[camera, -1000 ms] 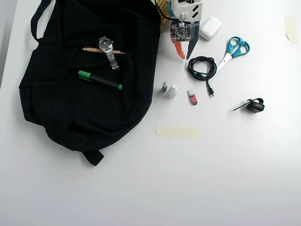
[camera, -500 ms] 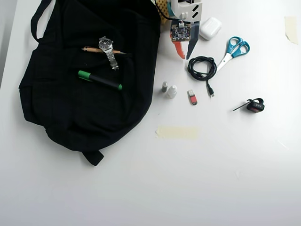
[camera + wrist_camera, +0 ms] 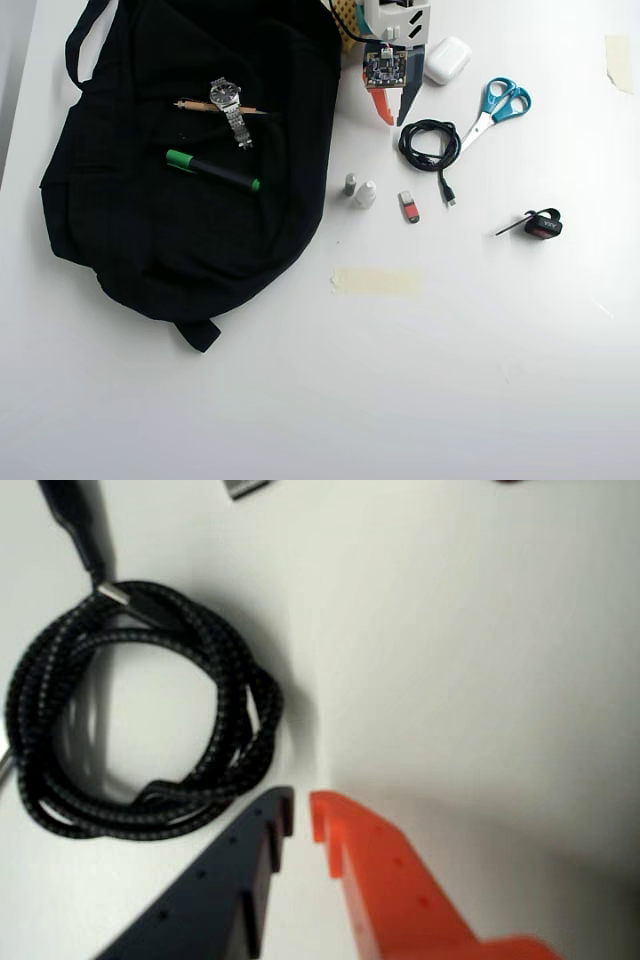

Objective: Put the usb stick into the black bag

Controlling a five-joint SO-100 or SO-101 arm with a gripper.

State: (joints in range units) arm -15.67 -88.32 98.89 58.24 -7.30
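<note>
Red plastic with a silver metal end, the usb stick lies flat on the white table, and I take it as the landmark for everything else. In the overhead view the coiled black cable is just above it, and the cable's plug comes down close beside its right side. Two small bottles, one grey and one white, stand near its left. The black bag is spread further to the left, beyond the bottles, with a wristwatch, a pencil and a green-capped marker lying on top of it. A strip of beige tape is below the stick, a black clip is off to its right, and the blue scissors and a white earbud case are above and to the right.

The gripper hangs above the stick, near the upper left edge of the cable coil. In the wrist view its dark finger and orange finger stand almost together, with only a thin slit between the tips and nothing held in it, so the claw is closed and empty.

I judge the task is at its very beginning: the stick is not grasped and not in the bag. What is left is the whole work: reaching down to the stick, opening, gripping it, carrying it left and releasing it on the bag.
</note>
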